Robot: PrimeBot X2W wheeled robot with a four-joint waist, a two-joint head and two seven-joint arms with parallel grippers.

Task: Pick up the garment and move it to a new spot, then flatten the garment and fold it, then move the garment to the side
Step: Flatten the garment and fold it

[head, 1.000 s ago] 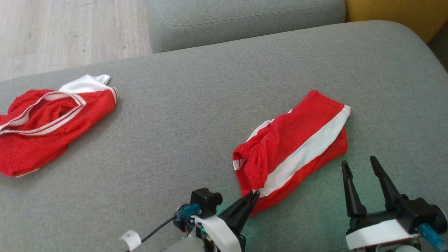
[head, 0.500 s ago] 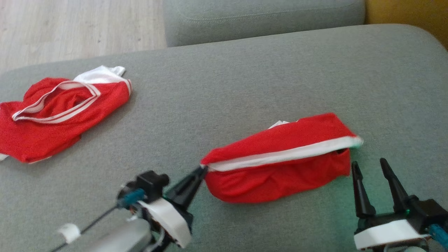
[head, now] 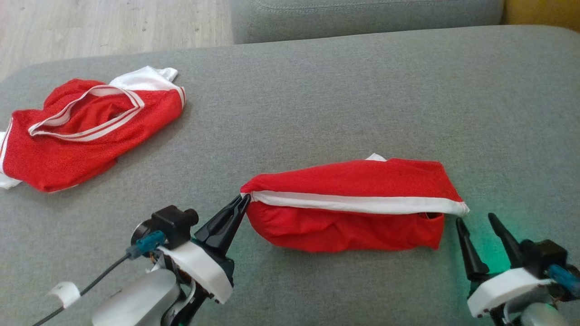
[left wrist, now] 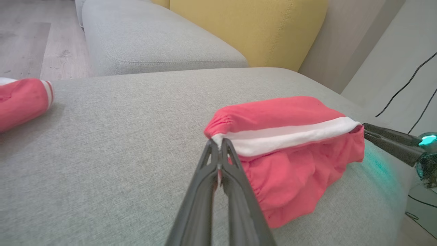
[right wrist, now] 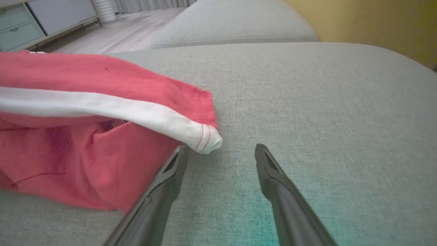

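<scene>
- Two fingers of the left pincer [head: 244, 199] are pressed together on the waistband corner of the shorts [head: 353, 181], gripping it where the white stripe [head: 353, 204] starts.
- At the stripe's other end, the right pincer [head: 475, 218] stands wide open and holds nothing. Its tips sit just beside the hem, and I cannot tell whether one touches the cloth.
- The shorts lie lengthwise across the near part of the grey sofa [head: 317, 99], stripe along the top, red cloth bunched beneath.
- Well apart, at the sofa's far left, a red jersey [head: 81, 149] with white trim lies crumpled.
- Beyond it shows pale wood floor [head: 113, 27].
</scene>
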